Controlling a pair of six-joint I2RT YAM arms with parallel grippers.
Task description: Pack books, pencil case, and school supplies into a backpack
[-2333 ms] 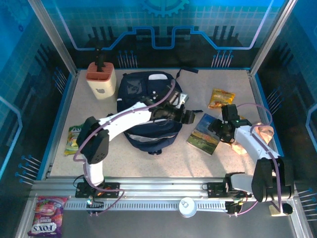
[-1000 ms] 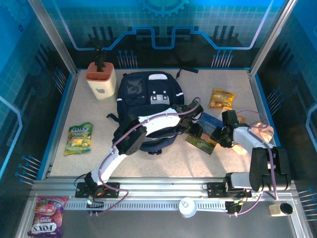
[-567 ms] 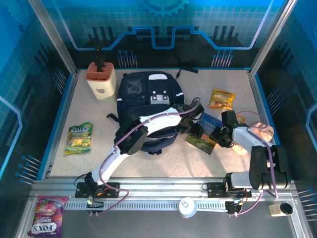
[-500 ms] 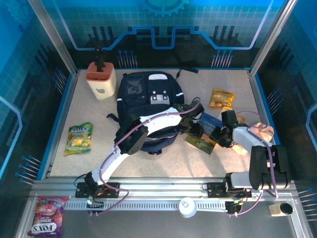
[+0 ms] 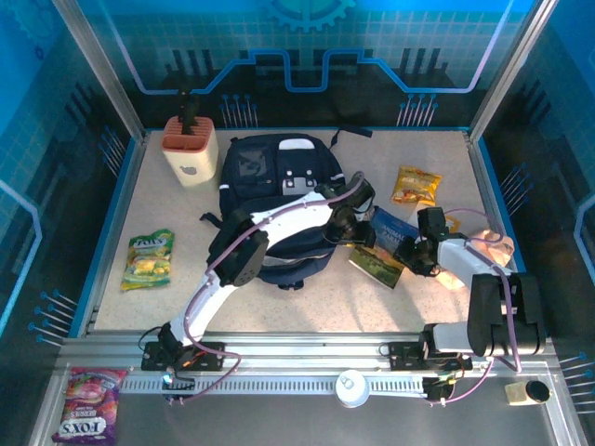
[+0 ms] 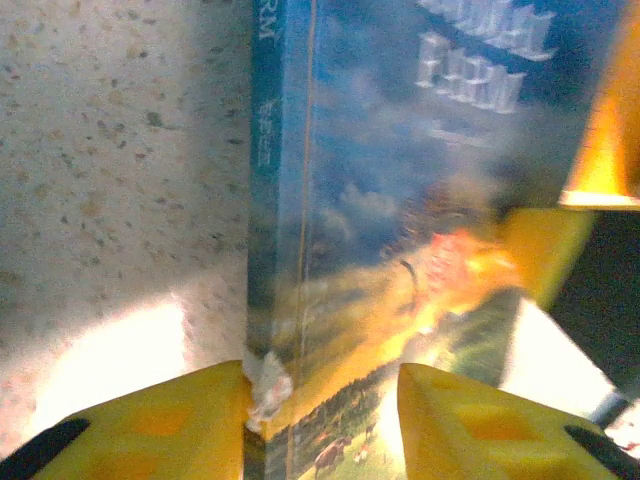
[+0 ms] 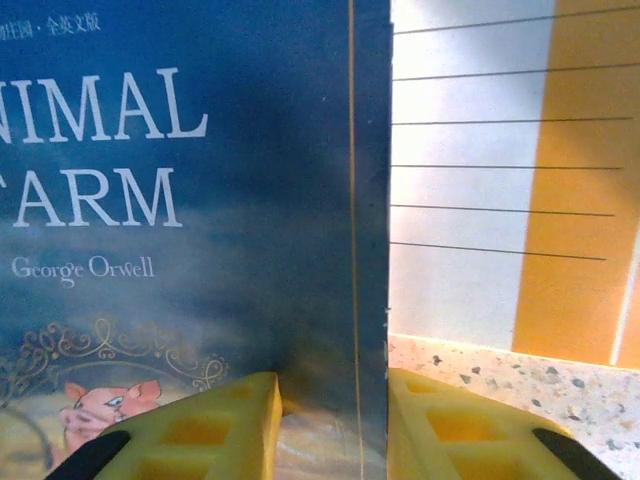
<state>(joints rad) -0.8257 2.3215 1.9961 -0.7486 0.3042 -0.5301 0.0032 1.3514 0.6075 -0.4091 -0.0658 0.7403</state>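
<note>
Backpack of navy-blue fabric [image 5: 260,172] lies beside the thin blue-green landscape paperback [image 5: 376,265]. Left gripper [image 6: 320,378] and right gripper [image 7: 330,388] straddle its edges, jaws part-way apart; whether either clamps, I cannot tell. Uneven pulls could buckle it.

One backpack [image 5: 265,167], one book [image 5: 376,266], one notebook, three snack packets [image 5: 416,184] [image 5: 149,258] [image 5: 88,406], one holder [image 5: 191,153].

Glowed blue on all sides. Stood walled by clear circuit-patterned panels [image 5: 390,37] far, left and right, over a speckled beige tabletop [image 5: 307,302]. Ended near in a slotted grey aluminium rail [image 5: 297,351].
</note>
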